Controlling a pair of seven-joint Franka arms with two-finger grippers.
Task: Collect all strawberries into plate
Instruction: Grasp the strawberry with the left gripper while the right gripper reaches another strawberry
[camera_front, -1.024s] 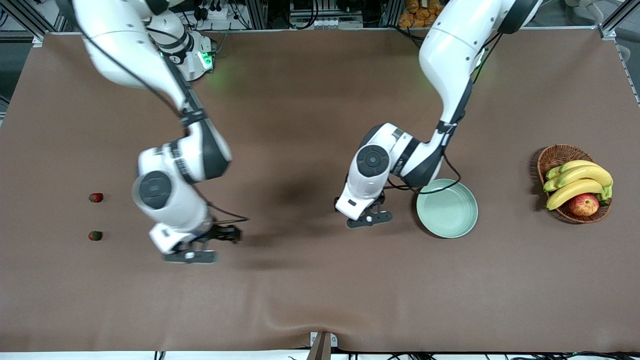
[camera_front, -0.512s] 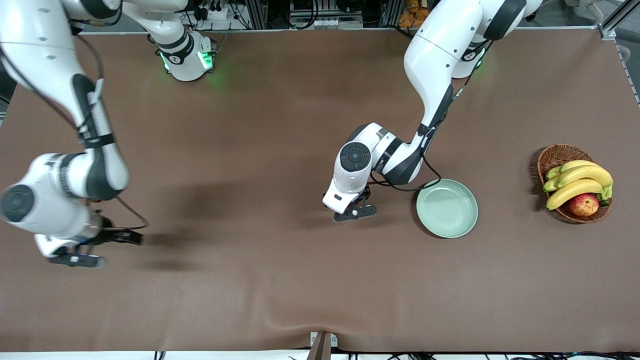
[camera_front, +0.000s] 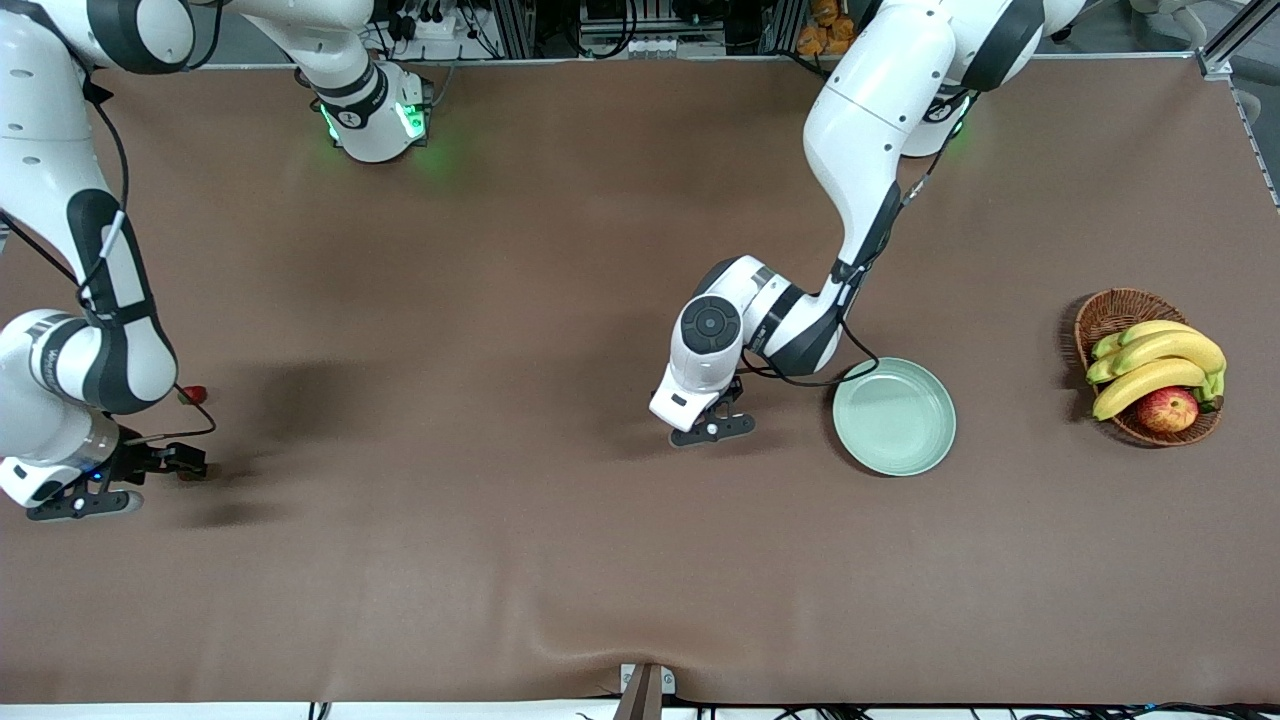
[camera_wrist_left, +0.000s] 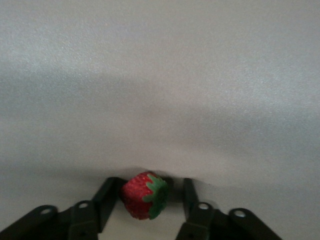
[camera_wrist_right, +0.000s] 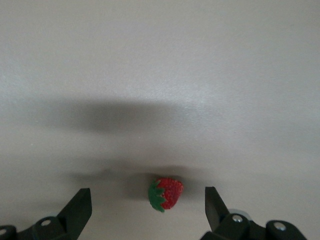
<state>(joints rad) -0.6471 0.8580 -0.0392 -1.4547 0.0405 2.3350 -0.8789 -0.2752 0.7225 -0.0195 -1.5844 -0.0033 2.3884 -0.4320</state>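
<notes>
Left gripper (camera_wrist_left: 150, 194), beside the plate (camera_front: 935, 445), straddles a strawberry (camera_wrist_left: 144, 195) unclamped and may squirt it sideways; right gripper (camera_wrist_right: 146, 196) hangs spread over a second strawberry (camera_wrist_right: 166, 194) at the right arm's end.

The right gripper (camera_wrist_right: 145, 210) has its jaws spread wide, one dark finger (camera_wrist_right: 77, 210) on either side of the view. One strawberry (camera_wrist_right: 166, 194) lies on the bare table surface (camera_wrist_right: 160, 75) between the fingers, touching neither, its green cap turned sideways.
</notes>
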